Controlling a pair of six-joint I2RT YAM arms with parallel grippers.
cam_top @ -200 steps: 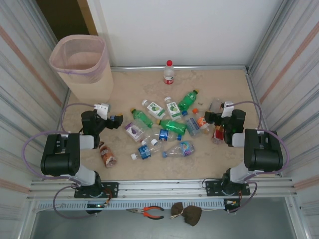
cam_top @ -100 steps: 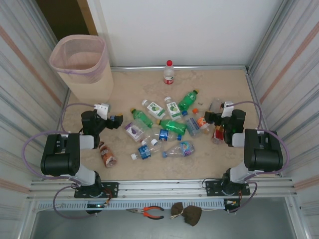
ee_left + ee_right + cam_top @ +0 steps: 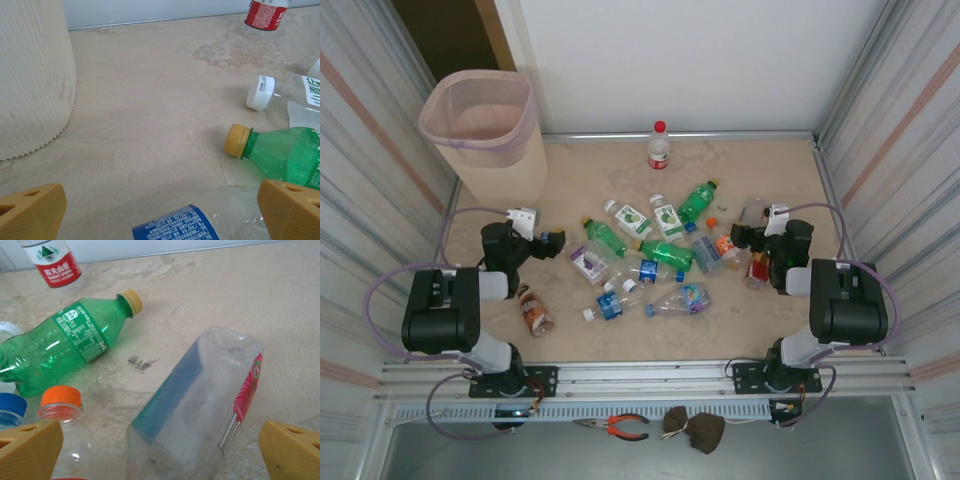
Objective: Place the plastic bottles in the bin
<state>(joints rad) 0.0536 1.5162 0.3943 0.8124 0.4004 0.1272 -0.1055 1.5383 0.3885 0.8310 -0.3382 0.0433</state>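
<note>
Nothing I can make out has moved since a second ago: both arms and every bottle sit where they were. From the overhead camera the plastic bottles [image 3: 650, 250] lie in a loose scatter mid-table, with one red-capped bottle [image 3: 659, 146] standing upright at the far edge and a brown-labelled bottle [image 3: 534, 311] lying apart near the left arm. The bin [image 3: 500, 170] stands in the far left corner, well apart from the scatter. The left gripper [image 3: 556, 240] points right toward the pile and the right gripper [image 3: 735, 236] points left toward it. Overhead I can't judge the jaws, but the wrist cameras settle it. The left gripper [image 3: 160, 215] has its tan fingers [image 3: 30, 212] spread to the corners of the view and grasps nothing. A blue-labelled clear bottle [image 3: 175, 227] lies between them, a yellow-capped green bottle [image 3: 285, 152] just beyond, then a white-capped clear bottle [image 3: 295, 95]. That camera also shows the ribbed wall of the bin [image 3: 30, 75] on its left. The right gripper [image 3: 160, 450] is likewise spread wide and empty, with a squarish clear bottle [image 3: 195, 405] between its fingers [image 3: 290, 450], an orange-capped bottle [image 3: 62, 410] beside it and another green bottle [image 3: 60, 347] farther on.
</note>
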